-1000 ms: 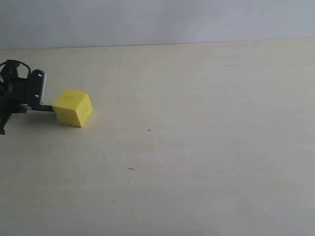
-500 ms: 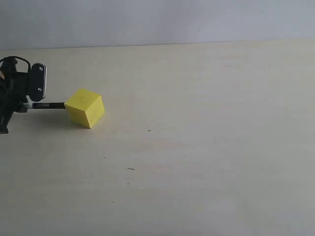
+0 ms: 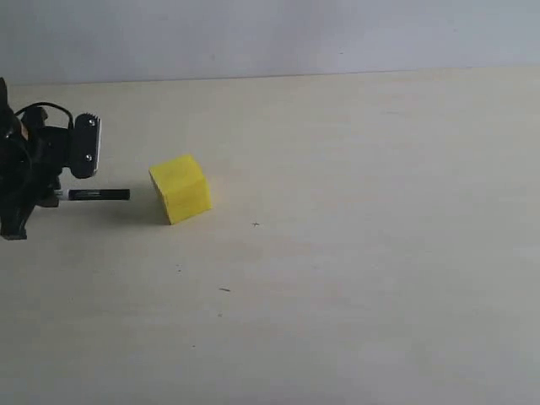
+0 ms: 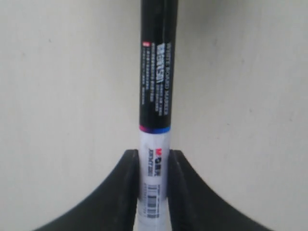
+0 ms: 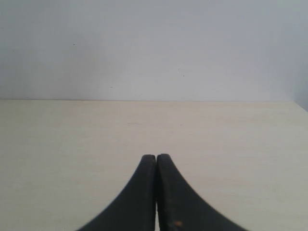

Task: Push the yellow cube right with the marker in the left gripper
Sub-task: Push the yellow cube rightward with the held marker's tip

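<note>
Clamping marker (image 4: 157, 120), wrist-view label (image 4: 154, 79) legible; yellow cube (image 3: 180, 188) exterior-only

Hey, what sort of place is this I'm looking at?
Probably a robot test bench in a lab: a pale table against a plain wall, a yellow cube as a prop, and the left tool clamped on a marker.

A pale cream tabletop (image 3: 354, 253) with faint wood grain fills most of the exterior view, marked here and there by small dark specks (image 3: 224, 289). Behind it rises a plain grey-white wall (image 3: 270, 34), meeting the tabletop's far edge in a straight line. The light is soft and even.
</note>
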You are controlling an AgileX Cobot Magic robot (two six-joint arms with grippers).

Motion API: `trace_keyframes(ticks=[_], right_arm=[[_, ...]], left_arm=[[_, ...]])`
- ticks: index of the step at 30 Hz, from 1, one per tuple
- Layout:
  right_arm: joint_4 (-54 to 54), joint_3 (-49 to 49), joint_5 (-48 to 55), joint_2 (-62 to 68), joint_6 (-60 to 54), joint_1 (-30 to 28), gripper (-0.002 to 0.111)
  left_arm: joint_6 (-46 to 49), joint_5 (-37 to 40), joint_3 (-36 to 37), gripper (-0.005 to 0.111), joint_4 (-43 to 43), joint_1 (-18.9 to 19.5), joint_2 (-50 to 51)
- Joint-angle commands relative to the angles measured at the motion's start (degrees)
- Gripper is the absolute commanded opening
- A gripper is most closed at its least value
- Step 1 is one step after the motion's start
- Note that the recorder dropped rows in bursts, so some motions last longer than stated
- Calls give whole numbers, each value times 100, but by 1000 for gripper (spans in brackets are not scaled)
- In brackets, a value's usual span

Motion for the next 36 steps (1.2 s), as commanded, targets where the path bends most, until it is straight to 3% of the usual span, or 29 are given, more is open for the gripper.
trace_keyframes(ticks=[1,11,21,27,31,33,36], right_arm=[[-4,27,-82,-32,22,-22,0],[-4,27,-82,-32,22,-22,0],[-4,27,-82,-32,22,-22,0],[-4,27,-82,-32,22,-22,0],[-4,27,-82,-32,22,-22,0],[-4,27,-82,-32,22,-22,0],[-4,27,-82,-32,22,-22,0]], left_arm=[[-238,317,40,0,-55,29,-67],[-238,-670,66,0,-577,-1028,-33],[-406,-365,6,0,-523,-746,-33],[-406,-816,6,0,-506,-645,-33],[-418,-1578,-51,0,-562,-946,158],[-430,-1443,-255,0,-642,-1195,361],[-581,-1326,-323,0,-618,-1185,352]])
